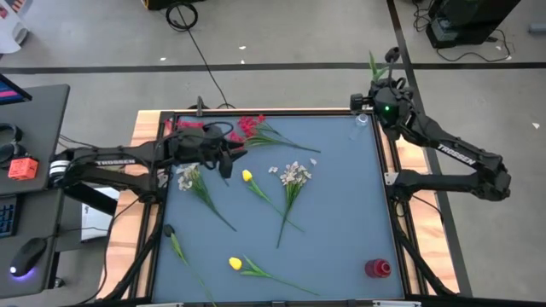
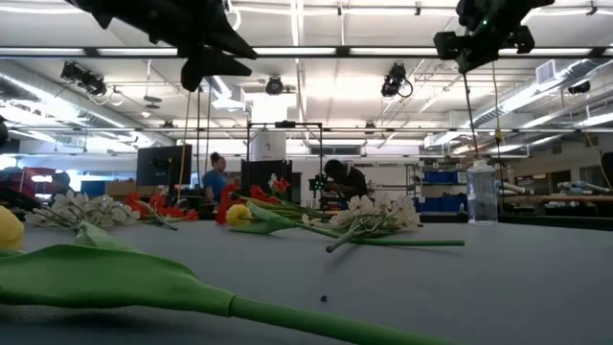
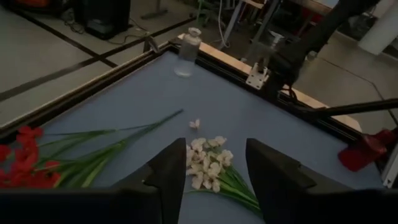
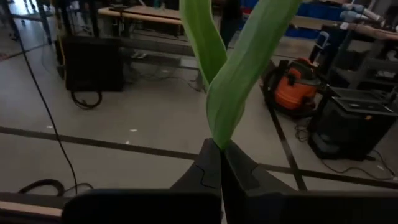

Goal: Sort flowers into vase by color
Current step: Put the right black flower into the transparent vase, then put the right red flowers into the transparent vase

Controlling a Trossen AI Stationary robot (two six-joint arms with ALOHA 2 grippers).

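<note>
1. The right gripper (image 4: 221, 163), raised over the far right corner of the blue table (image 1: 341, 247), is clenched on a green-leaved flower stem (image 4: 233, 74). Judged from this, it should lower the stem upright into the small clear glass bottle vase (image 1: 361, 124) at that corner, stem end first, releasing only once it is inside.
2. The left gripper (image 3: 214, 168) hovers with fingers apart and empty above the far left part of the table.
3. The other flowers lie flat: red blossom clusters (image 1: 247, 128) near the far edge, whitish-pink sprays (image 1: 295, 174) mid-table, one yellow tulip between them and another toward the near edge.
</note>
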